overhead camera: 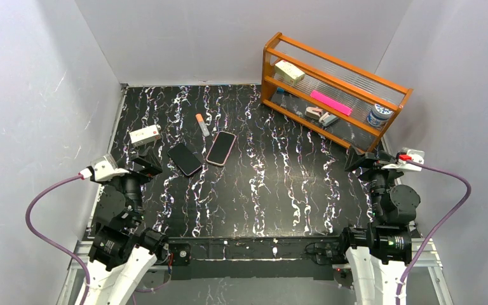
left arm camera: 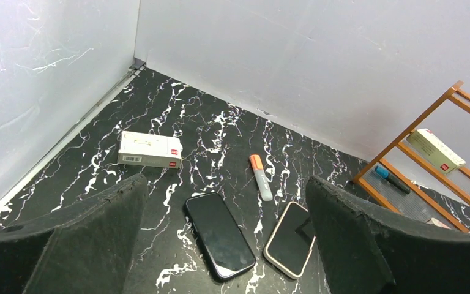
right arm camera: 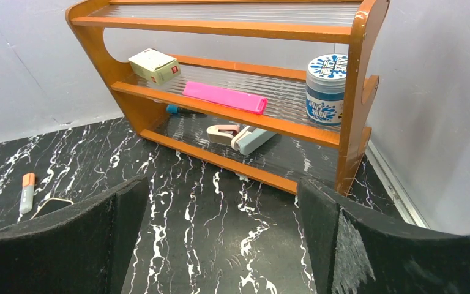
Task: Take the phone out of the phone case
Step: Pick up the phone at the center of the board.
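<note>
The phone lies flat, screen up, its glossy dark glass round-cornered. It sits in a pale pink case that shows only as a thin rim, its back hidden. The phone is left of centre, towards the far edge of the marbled table, just beside an all-black phone. An orange-capped marker lies just beyond. The left claw and right claw both hang released, their dark padded fingers holding nothing.
</note>
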Controlling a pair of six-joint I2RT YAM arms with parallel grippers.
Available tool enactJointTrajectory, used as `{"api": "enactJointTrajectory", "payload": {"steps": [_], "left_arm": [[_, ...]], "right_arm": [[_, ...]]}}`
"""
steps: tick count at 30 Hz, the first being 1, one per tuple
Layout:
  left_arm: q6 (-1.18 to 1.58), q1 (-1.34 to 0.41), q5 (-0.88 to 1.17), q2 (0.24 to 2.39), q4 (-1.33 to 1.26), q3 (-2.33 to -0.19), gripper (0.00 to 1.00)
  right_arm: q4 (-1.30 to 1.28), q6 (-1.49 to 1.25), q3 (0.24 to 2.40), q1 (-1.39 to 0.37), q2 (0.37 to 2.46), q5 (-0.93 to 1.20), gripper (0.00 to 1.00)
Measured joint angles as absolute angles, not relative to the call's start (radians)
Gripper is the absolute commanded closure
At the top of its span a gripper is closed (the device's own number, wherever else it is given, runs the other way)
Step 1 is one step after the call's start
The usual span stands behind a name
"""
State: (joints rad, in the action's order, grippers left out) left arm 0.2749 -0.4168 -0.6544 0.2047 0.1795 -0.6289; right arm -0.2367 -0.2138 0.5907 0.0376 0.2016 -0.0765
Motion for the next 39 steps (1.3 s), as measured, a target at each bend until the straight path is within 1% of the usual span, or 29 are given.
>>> {"api": "enactJointTrajectory", "payload": {"steps": [7,10,17,22,24,27,39], "left_arm": [[0.288,-0.417,-0.645,0.235,0.177,-0.629,0.02],[0.29,-0.417,-0.616,0.311,0.173,-0.634,0.02],[0.305,-0.417,-0.442,0.637,0.204,-0.748,0.02],[0.313,-0.42,-0.332,0.826,0.228,-0.823,0.02],[0.315,-0.421,-0.297,0.933,0.279,-0.882,0.02],[0.317,-0.421,-0.251,1.145,0.364,-1.025,0.02],[0.332,-0.421,-0.167,1.718,0.526,-1.282,0.02]], "right_arm": [[-0.236,-0.214,0.582,0.028,0.194,-0.074,0.01],[-0.237,-0.214,0.577,0.017,0.188,-0.075,0.01],[-0.236,-0.214,0.577,-0.024,0.167,-0.076,0.01],[-0.236,-0.214,0.577,-0.051,0.151,-0.077,0.01],[-0.236,-0.214,0.577,-0.059,0.147,-0.078,0.01],[-0.237,-0.214,0.574,-0.067,0.14,-0.08,0.01],[-0.236,-0.214,0.572,-0.083,0.123,-0.087,0.01]]}}
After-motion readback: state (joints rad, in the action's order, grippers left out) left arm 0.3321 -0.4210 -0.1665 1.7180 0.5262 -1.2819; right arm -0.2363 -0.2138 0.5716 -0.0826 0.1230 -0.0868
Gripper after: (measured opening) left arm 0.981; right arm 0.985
